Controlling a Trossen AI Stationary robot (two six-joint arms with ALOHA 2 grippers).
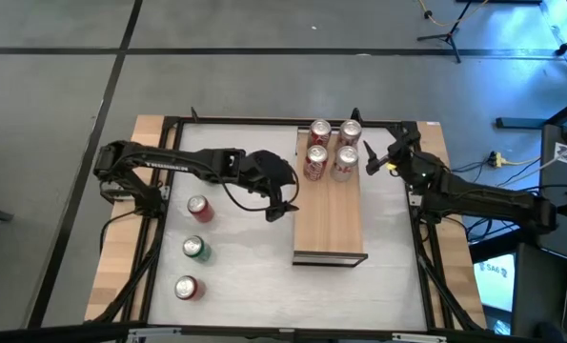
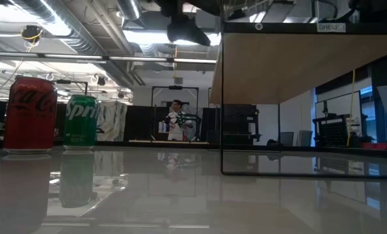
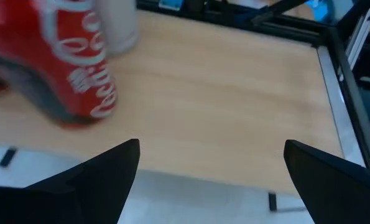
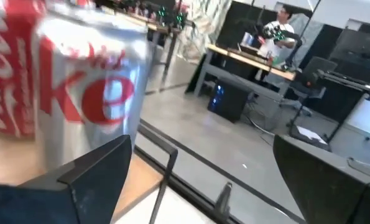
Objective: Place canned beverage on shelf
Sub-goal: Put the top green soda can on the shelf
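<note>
The light-wood shelf (image 1: 329,214) lies on the white table right of centre, and the low view shows it raised on a thin dark frame (image 2: 297,65). Several cans stand upright at its far end: red ones (image 1: 314,162) and silver ones (image 1: 345,162). My left gripper (image 1: 281,205) is open and empty at the shelf's left edge; its wrist view (image 3: 209,180) shows the board and a red can (image 3: 79,74). My right gripper (image 1: 374,157) is open and empty just right of the cans, beside a silver can (image 4: 91,81).
Three more cans stand upright on the table's left side: a red one (image 1: 199,209), a green one (image 1: 196,250) and a red one (image 1: 188,287). Two of them show in the low view (image 2: 29,114) (image 2: 81,120). A person (image 2: 175,120) stands in the room behind.
</note>
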